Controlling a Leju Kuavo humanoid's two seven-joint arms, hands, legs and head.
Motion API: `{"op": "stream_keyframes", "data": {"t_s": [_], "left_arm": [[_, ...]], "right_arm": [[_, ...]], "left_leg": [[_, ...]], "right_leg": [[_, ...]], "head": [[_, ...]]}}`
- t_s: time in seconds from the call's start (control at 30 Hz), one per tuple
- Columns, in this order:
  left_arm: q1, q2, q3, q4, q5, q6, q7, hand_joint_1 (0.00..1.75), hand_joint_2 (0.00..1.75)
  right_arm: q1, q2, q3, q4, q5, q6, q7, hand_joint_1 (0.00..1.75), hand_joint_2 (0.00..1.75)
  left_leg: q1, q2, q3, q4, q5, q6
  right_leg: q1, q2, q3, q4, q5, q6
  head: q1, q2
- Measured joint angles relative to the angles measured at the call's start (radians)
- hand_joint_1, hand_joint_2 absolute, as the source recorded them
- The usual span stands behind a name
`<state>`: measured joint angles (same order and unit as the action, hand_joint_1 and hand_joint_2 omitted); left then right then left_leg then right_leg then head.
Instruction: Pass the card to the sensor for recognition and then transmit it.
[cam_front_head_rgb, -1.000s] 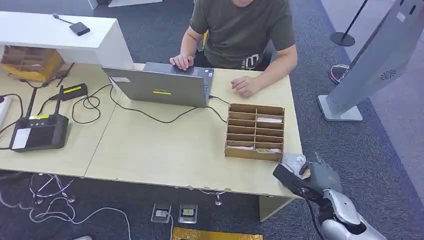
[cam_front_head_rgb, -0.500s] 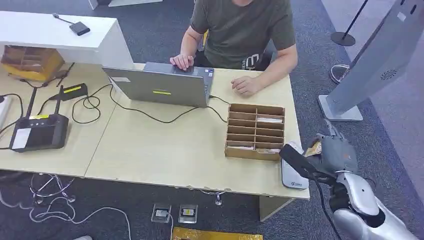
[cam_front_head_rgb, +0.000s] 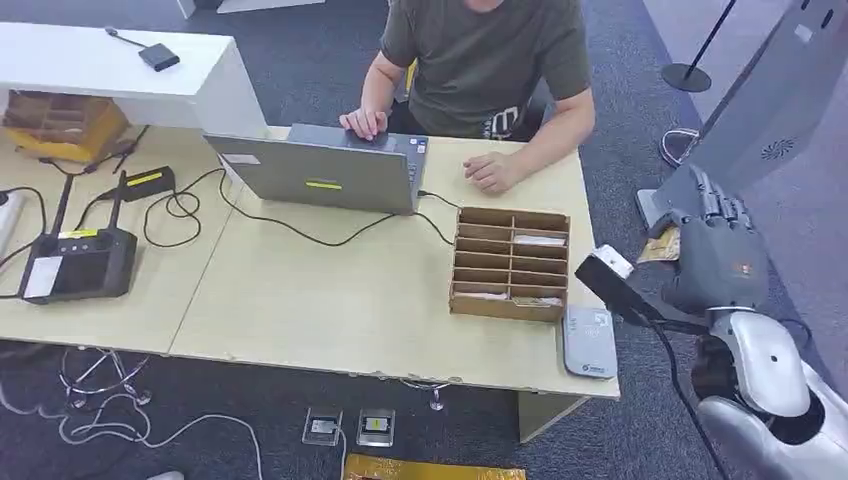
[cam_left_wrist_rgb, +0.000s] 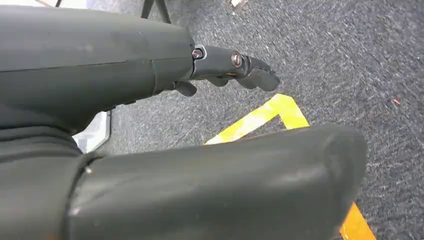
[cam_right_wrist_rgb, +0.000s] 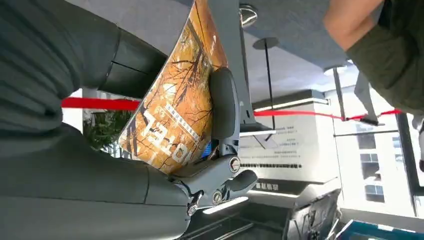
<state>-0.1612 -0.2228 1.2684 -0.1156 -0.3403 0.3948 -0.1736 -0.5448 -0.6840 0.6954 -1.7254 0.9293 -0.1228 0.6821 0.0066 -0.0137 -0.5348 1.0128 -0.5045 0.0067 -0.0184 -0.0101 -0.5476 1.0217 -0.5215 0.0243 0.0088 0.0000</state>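
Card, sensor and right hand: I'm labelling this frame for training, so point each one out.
card (cam_right_wrist_rgb: 175, 125), right wrist view, on its orange printed face.
sensor (cam_front_head_rgb: 588, 342), head view, on its grey top.
right hand (cam_front_head_rgb: 715, 255), head view, on its back.

a dark grey-blue carpet floor (cam_front_head_rgb: 640, 100) runs under a pale wooden table (cam_front_head_rgb: 330, 300), and a strip of yellow tape (cam_left_wrist_rgb: 260, 117) is stuck to it. behind the table's far left end stands a white counter block (cam_front_head_rgb: 120, 65). a person in an olive t-shirt (cam_front_head_rgb: 485, 60) sits at the far side. off the right end, a grey slanted kiosk stand (cam_front_head_rgb: 760, 120) rests on a flat base, with a black stanchion post on a round foot (cam_front_head_rgb: 700, 60) beyond it.
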Motion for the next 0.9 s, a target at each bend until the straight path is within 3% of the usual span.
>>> {"op": "stream_keyframes", "data": {"t_s": [0.23, 0.37, 0.7, 0.9], "left_arm": [[0.001, 0.01, 0.0, 0.0, -0.003, -0.001, 0.0, 0.0, 0.0], [-0.001, 0.003, 0.0, 0.0, -0.003, 0.032, 0.0, 0.0, 0.0], [-0.004, -0.035, 0.0, 0.0, 0.014, 0.138, 0.0, 0.0, 0.0], [-0.005, -0.061, 0.0, 0.0, 0.039, 0.189, -0.006, 0.0, 0.0]], "right_arm": [[-0.071, 0.04, 0.017, 0.001, 0.055, 0.064, -0.005, 1.75, 1.75], [-0.146, 0.107, 0.061, 0.051, 0.04, 0.06, -0.037, 1.75, 1.75], [-0.33, 0.304, 0.231, 0.278, -0.096, -0.006, -0.128, 1.75, 1.75], [-0.406, 0.407, 0.344, 0.409, -0.214, -0.102, -0.148, 1.75, 1.75]], "left_leg": [[0.0, 0.0, -0.002, 0.0, 0.0, 0.0], [0.0, 0.0, -0.002, 0.0, 0.0, 0.0], [0.001, -0.001, -0.003, 0.0, 0.001, 0.0], [0.001, -0.001, -0.003, 0.0, 0.001, -0.001]], "right_leg": [[0.0, 0.0, 0.0, 0.001, 0.0, 0.0], [0.0, 0.0, 0.0, 0.001, 0.0, 0.0], [0.0, -0.001, -0.002, 0.002, 0.0, 0.0], [0.001, -0.001, -0.003, 0.002, 0.0, 0.0]], "head": [[0.0, 0.0], [0.0, 0.0], [0.0, 0.0], [0.0, 0.0]]}}
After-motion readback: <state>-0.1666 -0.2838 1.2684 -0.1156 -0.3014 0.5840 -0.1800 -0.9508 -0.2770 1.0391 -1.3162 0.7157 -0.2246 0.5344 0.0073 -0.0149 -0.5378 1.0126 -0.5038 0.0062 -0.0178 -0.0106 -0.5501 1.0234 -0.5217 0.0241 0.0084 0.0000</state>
